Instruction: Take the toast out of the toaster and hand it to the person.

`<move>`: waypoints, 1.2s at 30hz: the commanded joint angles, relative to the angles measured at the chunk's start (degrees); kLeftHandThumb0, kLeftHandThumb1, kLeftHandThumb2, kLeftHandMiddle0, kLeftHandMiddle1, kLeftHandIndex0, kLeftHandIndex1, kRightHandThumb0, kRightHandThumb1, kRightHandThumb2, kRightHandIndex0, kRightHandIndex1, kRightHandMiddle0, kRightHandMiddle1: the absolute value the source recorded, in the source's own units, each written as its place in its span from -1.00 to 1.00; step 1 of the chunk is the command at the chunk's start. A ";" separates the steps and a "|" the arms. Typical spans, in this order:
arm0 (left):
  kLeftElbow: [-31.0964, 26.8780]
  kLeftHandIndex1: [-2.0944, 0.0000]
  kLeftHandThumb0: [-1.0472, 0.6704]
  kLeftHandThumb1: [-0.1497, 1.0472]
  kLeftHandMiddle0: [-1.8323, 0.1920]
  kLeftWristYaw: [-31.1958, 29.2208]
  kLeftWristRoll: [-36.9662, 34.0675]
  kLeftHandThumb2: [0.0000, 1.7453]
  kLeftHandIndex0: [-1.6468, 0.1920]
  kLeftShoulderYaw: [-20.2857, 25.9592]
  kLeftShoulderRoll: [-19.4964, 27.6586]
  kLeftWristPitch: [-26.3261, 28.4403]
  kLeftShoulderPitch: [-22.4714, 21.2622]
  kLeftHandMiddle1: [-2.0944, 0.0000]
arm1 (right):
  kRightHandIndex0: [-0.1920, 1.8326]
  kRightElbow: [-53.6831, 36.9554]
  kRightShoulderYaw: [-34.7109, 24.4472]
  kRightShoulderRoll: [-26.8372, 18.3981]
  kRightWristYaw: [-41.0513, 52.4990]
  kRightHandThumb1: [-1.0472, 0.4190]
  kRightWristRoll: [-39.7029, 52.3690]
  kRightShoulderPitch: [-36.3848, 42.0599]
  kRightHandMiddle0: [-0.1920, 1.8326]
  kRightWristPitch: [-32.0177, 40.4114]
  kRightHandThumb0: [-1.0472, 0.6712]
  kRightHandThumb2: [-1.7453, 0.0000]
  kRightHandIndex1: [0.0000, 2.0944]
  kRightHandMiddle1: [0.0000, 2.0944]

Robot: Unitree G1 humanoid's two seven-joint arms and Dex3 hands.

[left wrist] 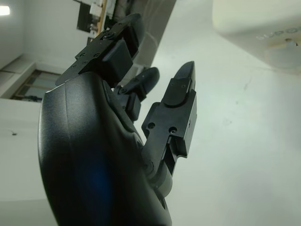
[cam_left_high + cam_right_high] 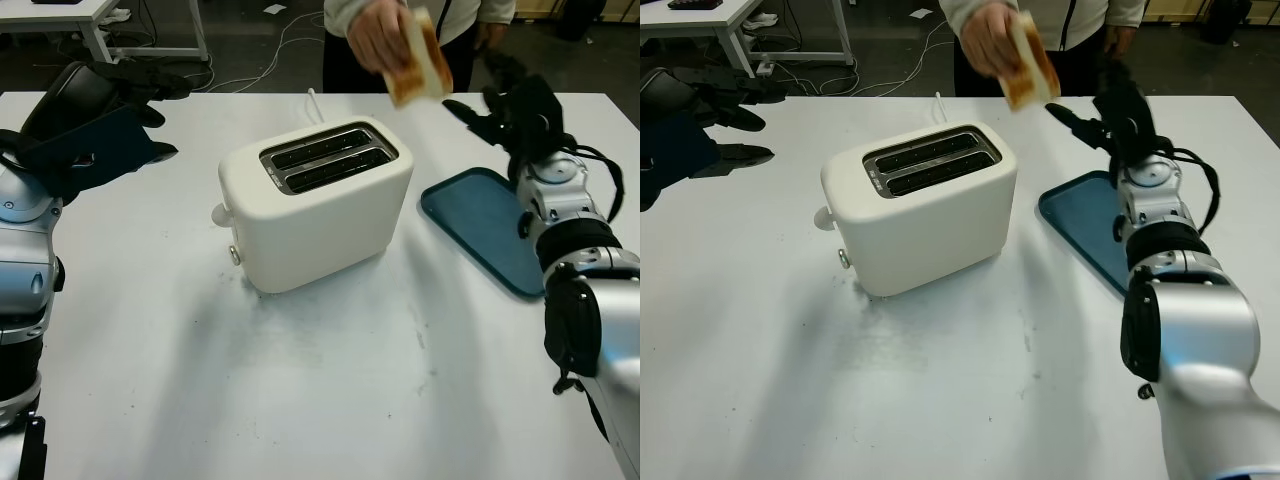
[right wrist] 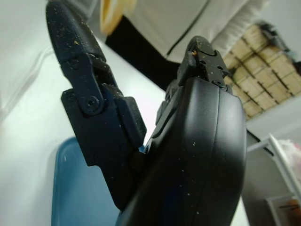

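While the person's hand (image 2: 378,32) holds the toast (image 2: 418,58) at 12 o'clock | handover looks done | right robot hand (image 2: 500,108) open, empty | left robot hand (image 2: 120,110) open at 9 o'clock

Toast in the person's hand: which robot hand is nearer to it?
Right. The right hand is raised above the blue tray, open, just beside the toast. The left hand is open at the table's far left, beyond the toaster.
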 commanded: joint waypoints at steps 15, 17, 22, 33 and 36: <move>-15.97 1.00 0.25 0.57 0.79 10.22 -1.96 -0.32 0.29 2.65 -15.64 1.14 14.98 0.01 | -0.49 -67.81 1.14 14.31 3.71 -0.74 17.12 47.19 -0.51 18.13 -0.32 0.98 -0.90 -0.93; -17.61 1.00 0.21 0.55 0.81 11.36 -2.51 -0.25 0.31 2.67 -17.57 -0.17 17.80 0.01 | -0.49 -71.43 1.75 15.98 3.37 -0.75 17.97 50.32 -0.49 19.61 -0.30 0.98 -0.91 -0.93; -20.20 1.00 0.15 0.60 0.81 14.59 -4.01 -0.24 0.38 2.53 -22.82 -5.43 24.56 0.08 | -0.48 -77.01 4.23 18.04 3.80 -0.82 16.97 56.30 -0.46 18.93 -0.31 0.96 -0.92 -0.94; -18.75 1.00 0.09 0.77 0.81 19.64 -4.64 -0.29 0.43 -0.65 -30.14 -8.51 31.72 0.15 | -0.49 -80.81 7.39 24.09 0.54 -0.83 17.98 62.46 -0.48 23.37 -0.25 0.95 -0.94 -0.97; -17.25 1.00 0.09 0.79 0.81 20.92 -4.10 -0.29 0.44 -1.95 -31.13 -9.80 32.96 0.14 | -0.47 -81.20 8.58 25.02 -0.83 -0.83 16.94 63.40 -0.47 24.82 -0.27 0.93 -0.94 -0.97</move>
